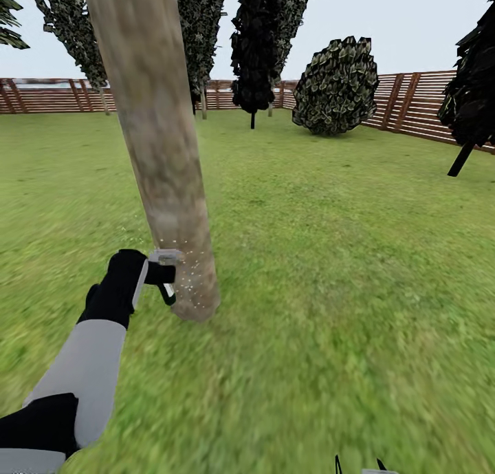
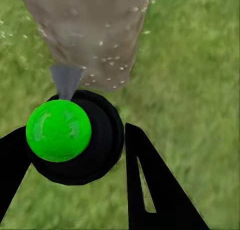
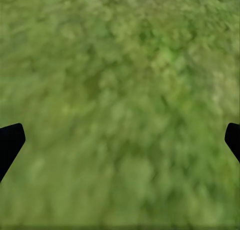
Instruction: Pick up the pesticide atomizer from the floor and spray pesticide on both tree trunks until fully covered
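Left gripper (image 1: 152, 276) is holding the pesticide atomizer (image 1: 163, 273) w/ fingers (image 2: 150, 185) closed round its black body, nozzle aiming at the base of the leaning tree trunk (image 1: 159, 144). Whitish pesticide specks (image 2: 107, 60) are dotting the bark. Right gripper (image 3: 120, 140) is hanging over grass (image 3: 120, 80), fingers spread wide, holding nothing.

head: forward-down, trunk (image 1: 161, 157) near | left wrist: same trunk (image 2: 87, 35) close | right wrist: grass (image 3: 120, 90)
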You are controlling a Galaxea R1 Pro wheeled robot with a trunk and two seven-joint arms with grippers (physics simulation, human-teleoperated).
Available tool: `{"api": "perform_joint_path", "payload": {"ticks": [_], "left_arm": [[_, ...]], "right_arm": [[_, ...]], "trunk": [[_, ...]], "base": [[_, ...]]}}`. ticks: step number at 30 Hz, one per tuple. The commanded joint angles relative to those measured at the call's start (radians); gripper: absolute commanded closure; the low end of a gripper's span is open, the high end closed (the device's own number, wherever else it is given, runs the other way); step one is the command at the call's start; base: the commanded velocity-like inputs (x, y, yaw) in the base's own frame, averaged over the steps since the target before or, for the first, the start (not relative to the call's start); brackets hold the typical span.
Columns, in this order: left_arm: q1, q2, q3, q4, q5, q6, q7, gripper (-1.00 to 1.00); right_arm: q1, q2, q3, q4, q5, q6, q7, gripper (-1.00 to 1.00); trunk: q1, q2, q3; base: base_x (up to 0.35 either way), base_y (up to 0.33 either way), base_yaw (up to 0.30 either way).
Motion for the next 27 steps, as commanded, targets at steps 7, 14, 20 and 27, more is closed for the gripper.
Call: {"api": "perform_joint_path", "payload": {"ticks": [7, 14, 20, 27], "left_arm": [[0.000, 0.106, -0.021, 0.009, 0.004, 0.001, -0.083, 1.00], [-0.001, 0.067, -0.152, 0.001, 0.011, 0.007, -0.113, 1.00], [0.000, 0.113, -0.143, 0.007, 0.009, 0.007, -0.160, 1.00], [0.016, 0.142, -0.141, 0.002, 0.007, 0.006, -0.162, 1.00]], "right_arm": [[0.000, 0.000, 0.000, 0.000, 0.000, 0.000, 0.000, -1.00], [0.000, 0.000, 0.000, 0.000, 0.000, 0.000, 0.000, -1.00], [0.000, 0.000, 0.000, 0.000, 0.000, 0.000, 0.000, -1.00], [0.000, 0.000, 0.000, 0.000, 0.000, 0.000, 0.000, -1.00]], "trunk": [[0.000, 0.000, 0.000], [0.000, 0.000, 0.000], [0.000, 0.000, 0.000], [0.000, 0.000, 0.000]], "base": [[0.000, 0.000, 0.000], [0.000, 0.000, 0.000], [0.000, 0.000, 0.000], [0.000, -0.043, 0.000]]}}
